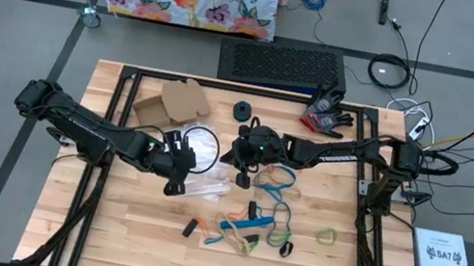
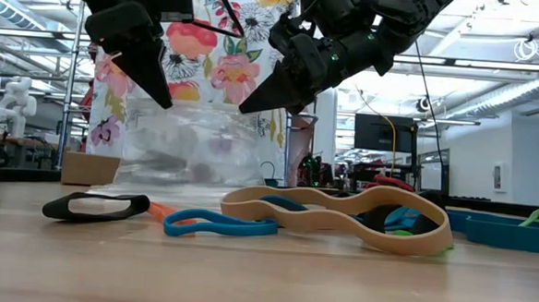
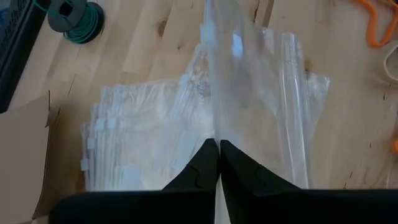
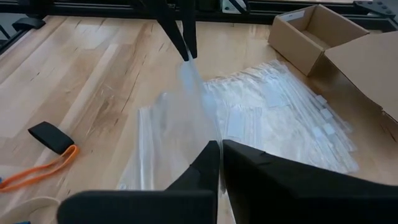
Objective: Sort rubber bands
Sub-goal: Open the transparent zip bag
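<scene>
on the wooden table (image 1: 130, 241), rubber bands (image 1: 250, 225)

We cannot separate the individual rubber bands (image 1: 252, 226) in the high view; they tangle in a cluster. The cardboard box (image 4: 314, 34) is cut off by the right wrist view's edge. In the low view, a clear bag (image 2: 191, 151) blurs whatever lies behind it.

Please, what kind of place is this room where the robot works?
Probably a robotics lab or workshop. The wooden table carries a black metal frame, loose cables lie on the floor, and the low view shows a small white robot and a dark monitor in an open industrial hall.
</scene>
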Controlling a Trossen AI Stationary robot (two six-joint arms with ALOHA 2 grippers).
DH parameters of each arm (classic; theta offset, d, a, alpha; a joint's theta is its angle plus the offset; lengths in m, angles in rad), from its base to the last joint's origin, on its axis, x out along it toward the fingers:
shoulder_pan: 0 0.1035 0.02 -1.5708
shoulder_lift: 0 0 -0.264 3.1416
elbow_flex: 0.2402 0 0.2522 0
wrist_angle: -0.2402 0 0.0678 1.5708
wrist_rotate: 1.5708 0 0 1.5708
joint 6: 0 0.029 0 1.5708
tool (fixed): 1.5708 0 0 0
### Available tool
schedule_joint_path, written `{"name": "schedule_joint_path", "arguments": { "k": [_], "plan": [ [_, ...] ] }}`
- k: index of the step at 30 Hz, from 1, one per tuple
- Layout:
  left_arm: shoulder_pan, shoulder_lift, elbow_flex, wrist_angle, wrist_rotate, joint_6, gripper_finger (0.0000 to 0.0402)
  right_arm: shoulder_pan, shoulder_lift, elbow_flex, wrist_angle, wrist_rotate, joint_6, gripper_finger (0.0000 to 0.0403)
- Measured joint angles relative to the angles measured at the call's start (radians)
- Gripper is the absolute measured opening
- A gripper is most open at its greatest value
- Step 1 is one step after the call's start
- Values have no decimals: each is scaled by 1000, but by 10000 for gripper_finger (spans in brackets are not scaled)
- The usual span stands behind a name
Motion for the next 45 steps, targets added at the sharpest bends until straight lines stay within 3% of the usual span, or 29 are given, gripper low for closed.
{"name": "schedule_joint_path", "arguments": {
  "k": [20, 31, 38, 45],
  "plan": [
    [6, 0, 1, 64, -62, -22, 28, 9, 0, 0, 1, -3, 2, 2],
    [55, 0, 1, 149, -96, 34, 126, 9, 0, 0, 1, -3, 1, 2],
    [62, 0, 1, 274, -99, 106, 132, 17, 0, 0, 18, 7, -24, 2],
    [63, 1, 1, 285, -98, 109, 132, 44, 0, 0, 25, 78, -89, 2]
  ]
}}
